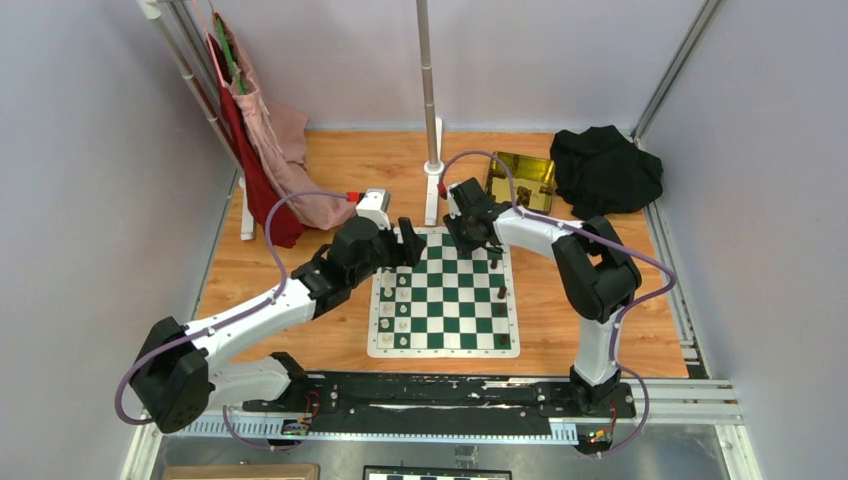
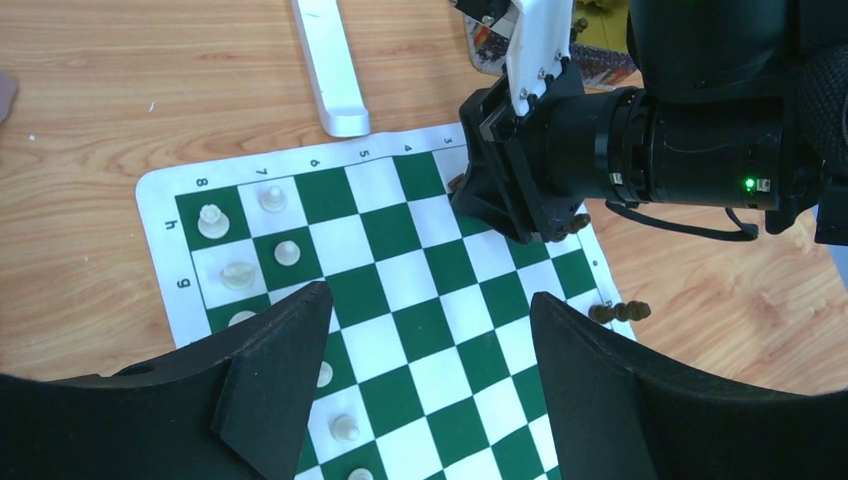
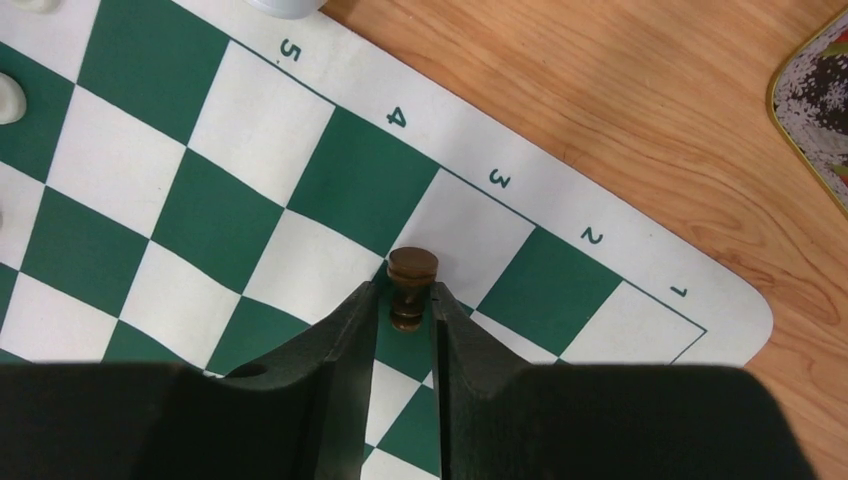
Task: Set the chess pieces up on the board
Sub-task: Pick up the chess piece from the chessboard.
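Observation:
The green-and-white board (image 1: 446, 346) lies on the wooden table. My right gripper (image 3: 411, 298) is shut on a dark brown chess piece (image 3: 412, 266), held base-forward over the board (image 3: 250, 130) near the edge marks 3 and 4. In the top view it (image 1: 466, 238) hovers at the board's far edge. My left gripper (image 2: 430, 296) is open and empty above the board (image 2: 400, 270); it shows in the top view (image 1: 408, 243) at the far left corner. Two dark pieces (image 1: 501, 293) stand on the right side. One dark piece (image 2: 620, 312) stands at the board's edge.
Cream-white pieces (image 2: 212, 220) stand in the board's left files. A gold tin (image 1: 522, 180) and a black cloth (image 1: 605, 168) lie at the far right. A pole stand (image 1: 433, 170) rises behind the board. Clothes (image 1: 265, 150) hang at the far left.

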Robot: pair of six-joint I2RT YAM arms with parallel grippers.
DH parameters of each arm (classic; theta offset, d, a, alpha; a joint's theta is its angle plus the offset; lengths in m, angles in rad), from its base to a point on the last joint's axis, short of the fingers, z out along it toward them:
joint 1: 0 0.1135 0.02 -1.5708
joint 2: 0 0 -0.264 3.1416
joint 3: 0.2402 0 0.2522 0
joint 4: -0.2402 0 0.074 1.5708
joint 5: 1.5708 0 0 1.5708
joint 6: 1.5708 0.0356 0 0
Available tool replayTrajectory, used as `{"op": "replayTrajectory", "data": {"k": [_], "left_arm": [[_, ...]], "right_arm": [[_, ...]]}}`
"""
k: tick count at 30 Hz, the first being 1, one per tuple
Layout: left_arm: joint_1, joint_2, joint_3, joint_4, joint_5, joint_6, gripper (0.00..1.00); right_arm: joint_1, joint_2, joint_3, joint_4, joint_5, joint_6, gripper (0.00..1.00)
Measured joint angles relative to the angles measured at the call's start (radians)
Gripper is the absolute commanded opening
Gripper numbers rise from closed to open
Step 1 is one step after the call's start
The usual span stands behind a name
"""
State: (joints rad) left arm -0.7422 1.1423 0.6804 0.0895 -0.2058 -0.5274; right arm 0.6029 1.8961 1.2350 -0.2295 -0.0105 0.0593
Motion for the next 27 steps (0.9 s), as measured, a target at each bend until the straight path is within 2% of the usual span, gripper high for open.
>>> {"op": "replayTrajectory", "data": {"k": [12,21,27], "left_arm": [[0.000,0.011,0.010,0.007,0.000,0.001,0.78],[0.000,-0.007,0.010,0.006,0.001,0.000,0.78],[0.000,-0.098,0.000,0.004,-0.003,-0.001,0.78]], "right_arm": [[-0.015,0.008,0.010,0.003,-0.043,0.005,0.00],[-0.014,-0.055,0.071,-0.109,-0.029,-0.024,0.00],[0.008,-0.093,0.187,-0.304,0.022,-0.064,0.00]]}}
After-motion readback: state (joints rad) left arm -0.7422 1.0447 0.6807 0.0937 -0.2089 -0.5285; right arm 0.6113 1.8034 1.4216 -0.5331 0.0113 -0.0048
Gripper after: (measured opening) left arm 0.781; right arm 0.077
